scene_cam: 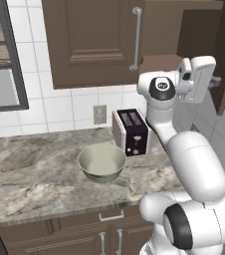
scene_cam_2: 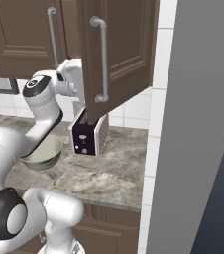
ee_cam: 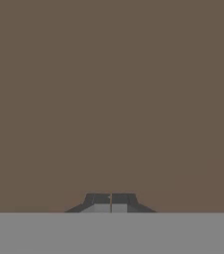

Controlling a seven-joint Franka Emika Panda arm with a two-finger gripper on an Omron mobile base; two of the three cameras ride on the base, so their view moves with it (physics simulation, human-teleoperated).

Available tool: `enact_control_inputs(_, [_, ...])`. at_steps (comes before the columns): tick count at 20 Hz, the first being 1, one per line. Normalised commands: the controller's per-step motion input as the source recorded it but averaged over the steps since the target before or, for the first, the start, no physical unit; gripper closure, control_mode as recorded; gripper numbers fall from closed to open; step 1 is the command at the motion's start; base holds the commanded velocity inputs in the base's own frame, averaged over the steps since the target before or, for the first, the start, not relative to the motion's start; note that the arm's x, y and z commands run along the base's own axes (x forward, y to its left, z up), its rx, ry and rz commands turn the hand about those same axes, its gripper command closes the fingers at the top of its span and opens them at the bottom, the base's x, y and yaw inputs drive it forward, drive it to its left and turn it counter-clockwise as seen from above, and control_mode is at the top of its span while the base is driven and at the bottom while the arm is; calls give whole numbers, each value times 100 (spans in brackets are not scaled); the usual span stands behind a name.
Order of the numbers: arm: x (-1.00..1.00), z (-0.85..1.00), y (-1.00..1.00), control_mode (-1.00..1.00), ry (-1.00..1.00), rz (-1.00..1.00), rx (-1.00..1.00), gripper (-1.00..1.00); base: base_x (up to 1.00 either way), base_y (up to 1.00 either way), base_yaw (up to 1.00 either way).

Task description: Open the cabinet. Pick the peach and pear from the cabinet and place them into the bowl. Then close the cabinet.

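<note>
- Gripper (ee_cam: 111, 201): in the hand view the two dark finger tips stand pressed together with nothing between them. They face a flat brown surface that has no edge or grain, so which part of the cabinet it is cannot be told.
- Hand: from the left base view it reaches up into the open right half of the cabinet; its grey fingers show to the right of the white hand. From the right base view the swung-out door covers the hand.
- Cabinet (scene_cam: 92, 42): dark brown, hung on the tiled wall above the bench. Left door shut, its long silver bar handle (scene_cam: 136, 39) upright at the door's right edge. Right door (scene_cam_2: 119, 49) stands open, swung out towards the room, its own bar handle facing out.
- Cabinet contents: the interior shows as a bare brown shelf and back wall in the left base view. A small reddish-orange spot sits at the shelf's front edge just beside the left door's handle; too small to tell what it is. Peach and pear cannot be made out.
- Bowl (scene_cam: 102, 162): pale grey-green, upright near the front edge of the bench, nothing in it. In the right base view the arm cuts off part of it.
- Toaster (scene_cam: 131, 131): dark with pale sides, just behind and right of the bowl, towards the bench's back edge.
</note>
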Motion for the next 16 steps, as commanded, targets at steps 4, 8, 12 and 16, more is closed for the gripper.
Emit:
enact_control_inputs(4, [0,0,-29,-100,0,-2,0,100,0,0,0])
enact_control_inputs(8, [0,0,-29,-100,0,-2,0,100,0,0,0])
enact_control_inputs(12, [0,0,-20,-100,0,0,0,100,0,0,0])
enact_control_inputs(16, [0,0,-2,-100,0,0,0,100,0,0,0])
